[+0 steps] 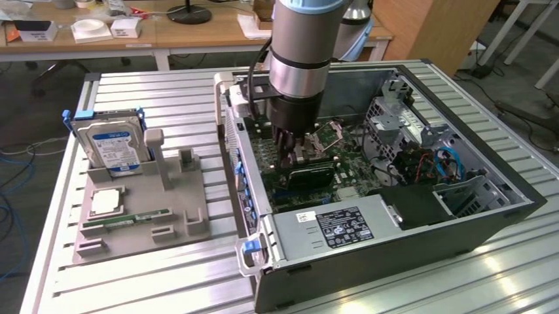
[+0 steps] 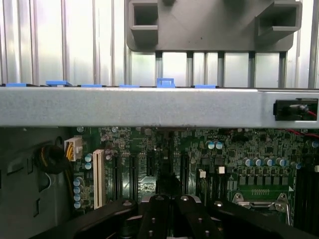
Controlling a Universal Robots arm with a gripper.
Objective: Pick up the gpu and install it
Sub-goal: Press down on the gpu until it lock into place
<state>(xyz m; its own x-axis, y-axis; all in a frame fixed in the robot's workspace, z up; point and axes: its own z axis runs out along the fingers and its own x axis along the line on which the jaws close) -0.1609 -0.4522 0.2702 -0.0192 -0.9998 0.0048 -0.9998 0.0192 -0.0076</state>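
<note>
Tool (image 1: 302,149) inside case (image 1: 489,216), seemingly above motherboard (image 1: 345,140).

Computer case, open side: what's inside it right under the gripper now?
Inside the computer case, the shut gripper sits low over the green motherboard and its expansion slots. The arm covers whatever lies directly beneath the fingers, so a gpu there can't be confirmed.

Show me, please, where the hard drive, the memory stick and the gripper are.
hard drive (image 1: 114,147): exterior view, on its blue label.
memory stick (image 1: 131,218): exterior view, middle of the green strip.
gripper (image 1: 295,152): exterior view, between the fingertips above the motherboard.
</note>
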